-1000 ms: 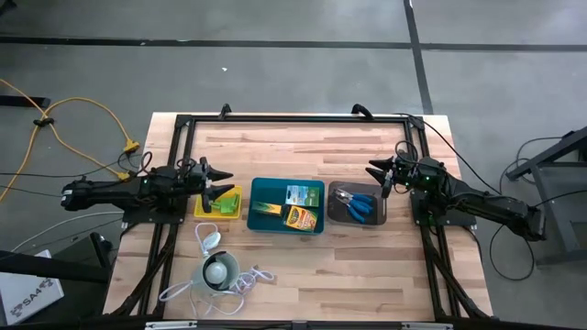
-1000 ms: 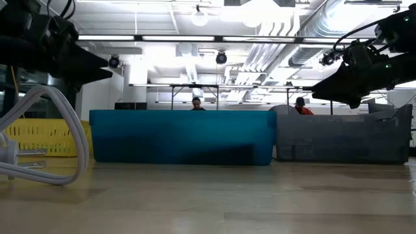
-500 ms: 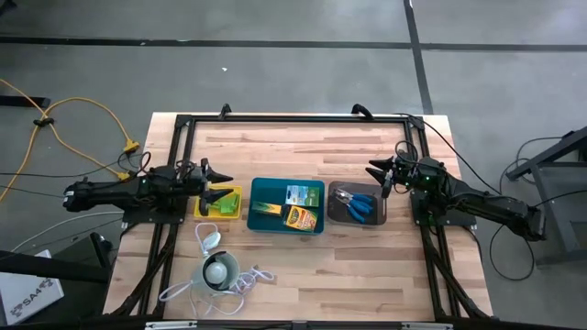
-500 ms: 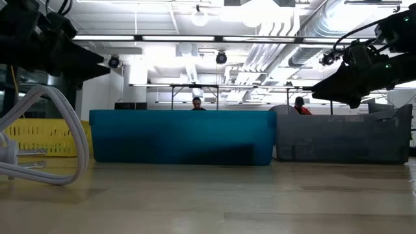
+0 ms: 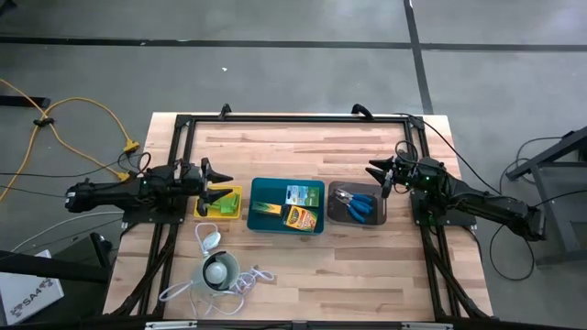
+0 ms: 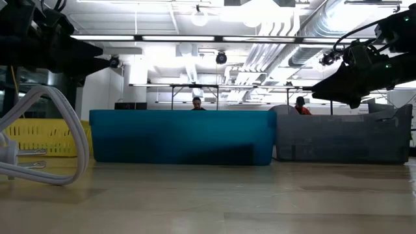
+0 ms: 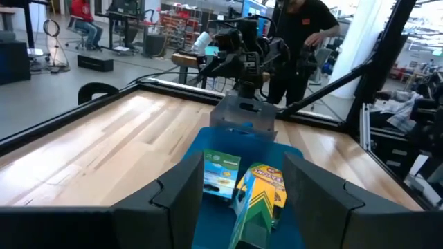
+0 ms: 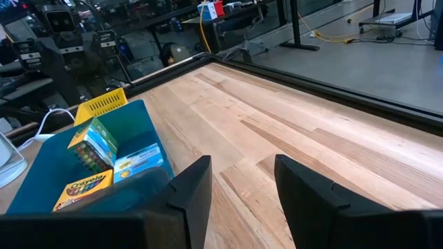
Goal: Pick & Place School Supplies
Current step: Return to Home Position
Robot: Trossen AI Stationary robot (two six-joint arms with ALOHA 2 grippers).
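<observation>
The school supplies lie in three trays set in a row. Small lime-green blocks sit in the yellow tray (image 5: 220, 203). Yellow-and-green crayon boxes (image 5: 298, 219) and a green-and-white pack (image 5: 298, 194) lie in the teal tray (image 5: 261, 191). Blue-handled pliers (image 5: 356, 204) rest in the dark grey tray (image 5: 378, 213). My left gripper (image 5: 214, 181) hovers open above the yellow tray's left end, pointing level along the row (image 7: 246, 190). My right gripper (image 5: 374, 173) hangs open above the grey tray's far right corner, nothing between its fingers (image 8: 242, 183).
A white round gadget (image 5: 218, 269) with a looping cord (image 5: 183, 289) lies near the table's front left. A black frame (image 5: 293, 117) runs along the table's far and side edges. People stand in the room beyond the table (image 7: 304, 28). Bare wood stretches behind the trays.
My left gripper has tipped up a little to point level, staying in place above the yellow tray. Its fingers stay apart as before.
</observation>
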